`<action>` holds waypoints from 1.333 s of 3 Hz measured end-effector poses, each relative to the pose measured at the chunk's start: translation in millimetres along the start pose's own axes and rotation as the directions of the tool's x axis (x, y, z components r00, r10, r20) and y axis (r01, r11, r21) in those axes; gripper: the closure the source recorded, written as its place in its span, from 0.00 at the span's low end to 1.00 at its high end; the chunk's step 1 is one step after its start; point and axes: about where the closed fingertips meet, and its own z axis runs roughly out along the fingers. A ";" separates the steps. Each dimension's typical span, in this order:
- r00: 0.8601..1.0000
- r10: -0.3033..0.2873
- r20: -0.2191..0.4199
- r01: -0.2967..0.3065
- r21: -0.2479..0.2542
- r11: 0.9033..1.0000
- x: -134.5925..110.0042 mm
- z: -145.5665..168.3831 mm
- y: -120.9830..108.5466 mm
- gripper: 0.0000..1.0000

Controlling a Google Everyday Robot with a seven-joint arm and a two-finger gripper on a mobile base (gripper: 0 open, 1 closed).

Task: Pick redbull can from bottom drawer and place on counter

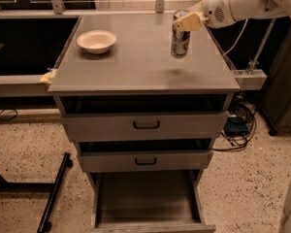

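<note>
The redbull can, slim and silvery with blue patches, is upright over the far right part of the counter. My gripper comes in from the upper right on the white arm and is shut on the can's top, its yellowish fingertips on the rim. A faint shadow lies on the counter in front of the can; I cannot tell whether the can's base touches the top. The bottom drawer is pulled open, and its flat grey floor holds nothing.
A white bowl sits on the far left of the counter. The two upper drawers with black handles are slightly open. A black stand leg lies on the floor at the left, and cables at the right.
</note>
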 end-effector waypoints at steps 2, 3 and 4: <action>0.995 0.103 -0.006 -0.104 -0.018 0.994 28.3 9.7 -4.9 1.00; 0.992 0.123 -0.007 -0.123 -0.039 0.992 42.1 15.8 -0.2 1.00; 0.993 0.118 0.010 -0.117 -0.061 0.991 53.3 21.3 6.9 1.00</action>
